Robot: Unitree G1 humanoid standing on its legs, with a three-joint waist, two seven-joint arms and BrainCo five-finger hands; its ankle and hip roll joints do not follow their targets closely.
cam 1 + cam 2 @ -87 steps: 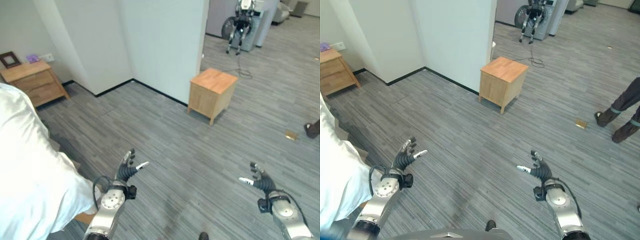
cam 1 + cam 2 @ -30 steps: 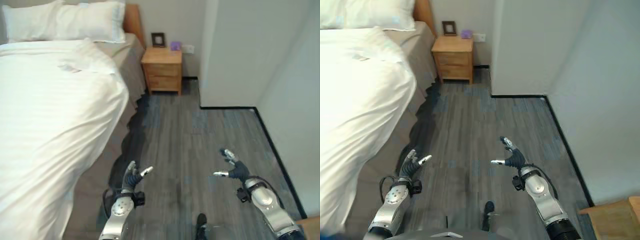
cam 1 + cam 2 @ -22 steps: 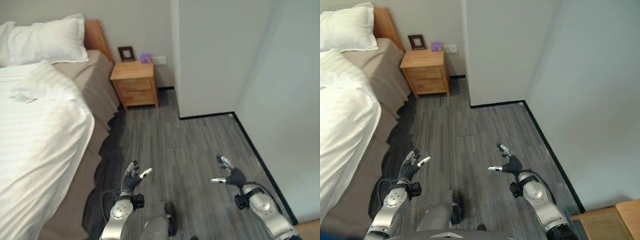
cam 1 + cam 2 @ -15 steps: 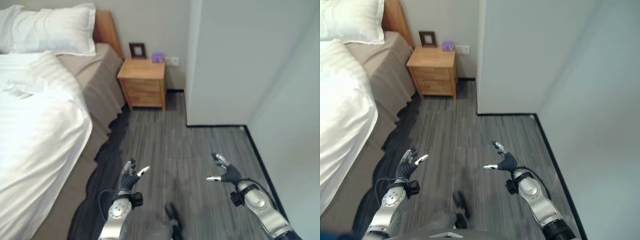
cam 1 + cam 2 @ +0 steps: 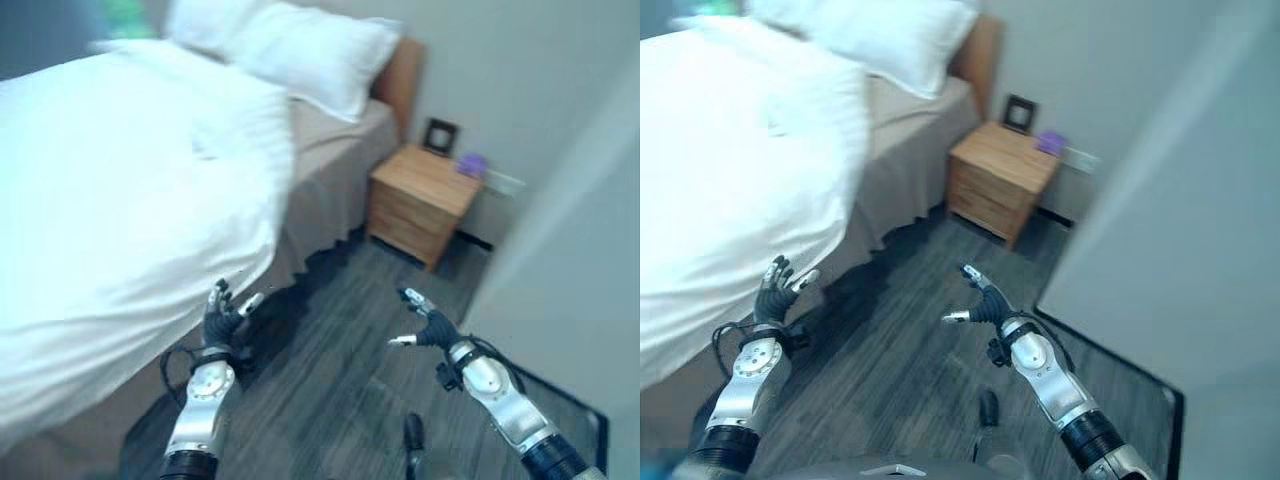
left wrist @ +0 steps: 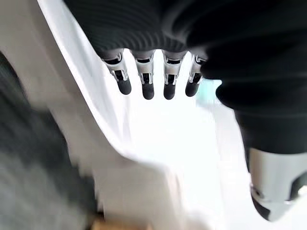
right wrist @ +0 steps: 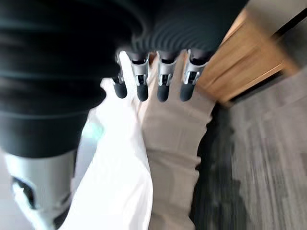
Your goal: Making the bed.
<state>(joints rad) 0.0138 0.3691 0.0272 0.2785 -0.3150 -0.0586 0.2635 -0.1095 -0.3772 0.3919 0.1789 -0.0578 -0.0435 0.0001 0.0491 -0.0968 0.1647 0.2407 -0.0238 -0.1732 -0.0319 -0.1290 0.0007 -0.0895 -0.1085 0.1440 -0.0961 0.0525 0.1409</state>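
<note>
Bed now looms closer; left hand, right hand spread, empty.

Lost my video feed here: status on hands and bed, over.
Left hand and right hand open, holding nothing. White striped duvet rumpled, overhanging bed's side, untouched. Wooden nightstand beside headboard, not in the way.

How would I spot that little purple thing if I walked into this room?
Find the bed with its white pillows, then the wooden nightstand beside its head. On top, near the wall, the small purple object sits next to a dark picture frame; it is the lower of the two.
</note>
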